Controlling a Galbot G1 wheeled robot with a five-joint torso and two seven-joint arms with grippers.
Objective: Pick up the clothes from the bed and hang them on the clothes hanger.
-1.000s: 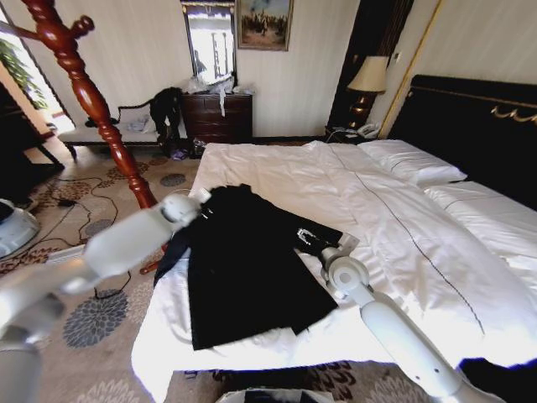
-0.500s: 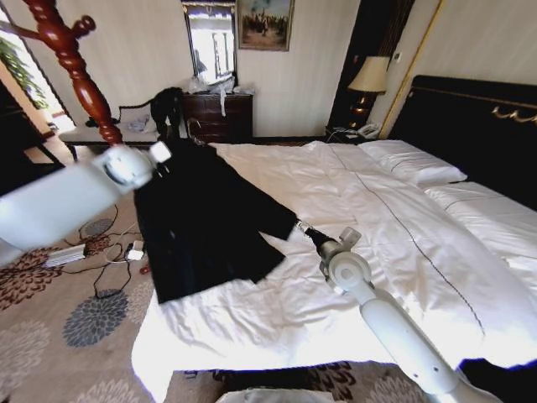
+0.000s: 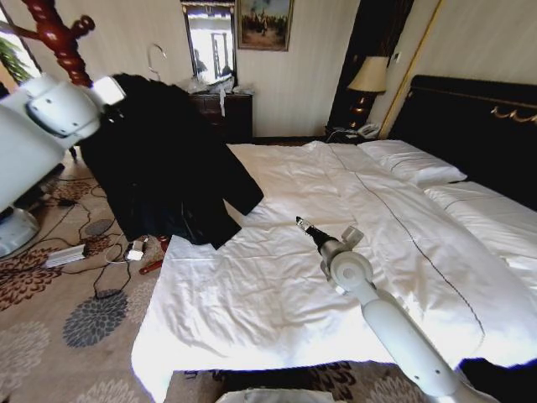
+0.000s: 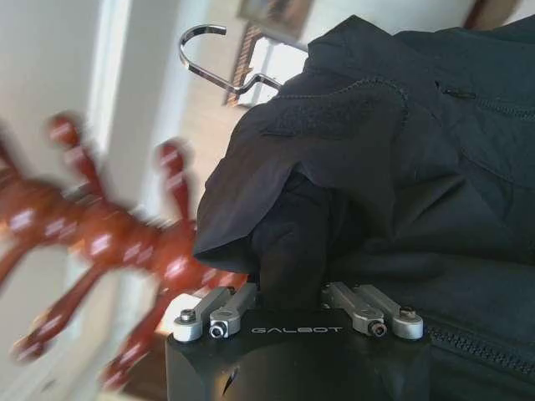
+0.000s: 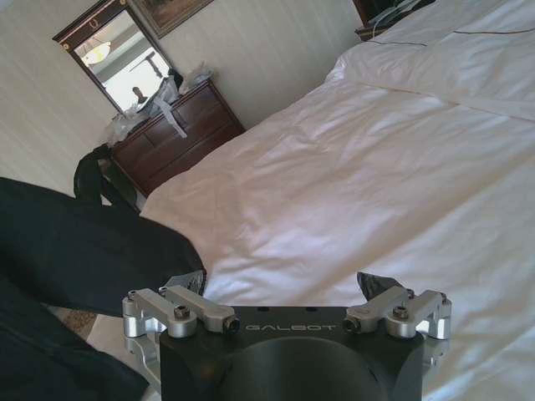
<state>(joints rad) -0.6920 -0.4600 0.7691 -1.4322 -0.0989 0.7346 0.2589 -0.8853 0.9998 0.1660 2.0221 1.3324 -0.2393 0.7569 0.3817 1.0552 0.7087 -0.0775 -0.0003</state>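
Left gripper (image 4: 292, 280) clamped on large black soft jacket (image 3: 164, 172), lifted beside white quilted bed (image 3: 336, 277); right gripper (image 5: 284, 288) spread apart, empty.

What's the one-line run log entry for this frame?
left tool: shut on clothes, lifted beside bed | hanger hook atop clothes | right tool: open over bed

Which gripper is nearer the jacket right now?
Left. The left gripper is shut on the jacket, holding it up off the bed beside the coat stand. The right gripper is open over the duvet, apart from the jacket's hem.
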